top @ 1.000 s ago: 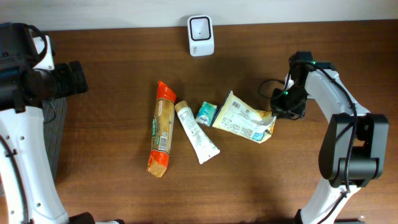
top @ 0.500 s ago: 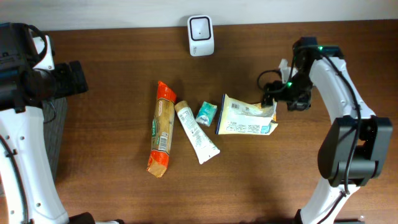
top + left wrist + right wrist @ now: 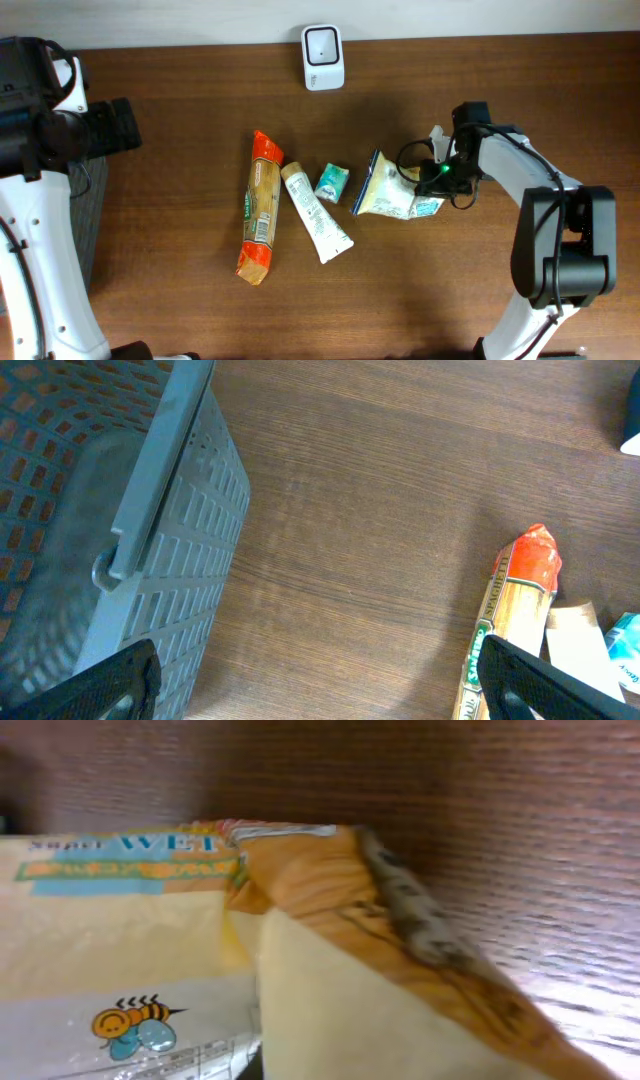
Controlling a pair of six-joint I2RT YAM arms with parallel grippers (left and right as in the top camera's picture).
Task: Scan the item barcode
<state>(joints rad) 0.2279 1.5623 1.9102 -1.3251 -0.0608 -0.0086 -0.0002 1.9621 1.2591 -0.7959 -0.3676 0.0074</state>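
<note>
Gripper news first: the right gripper [image 3: 434, 177] is pinched tight on the right edge of the yellow wipes packet [image 3: 392, 192]. The packet lies crumpled on the counter [image 3: 450, 290], well apart from the white scanner [image 3: 323, 57] at the far edge. Left of the packet sit a small teal box [image 3: 332, 182], a white tube [image 3: 315, 213] and a long orange pack [image 3: 260, 207]. Far left, the left gripper [image 3: 325, 680] gapes wide, holding nothing, near the grey basket [image 3: 110, 560].

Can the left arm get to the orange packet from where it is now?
Probably yes. The left gripper hangs open near the basket, with only bare table between it and the orange packet; the tube lies on the packet's far side.
</note>
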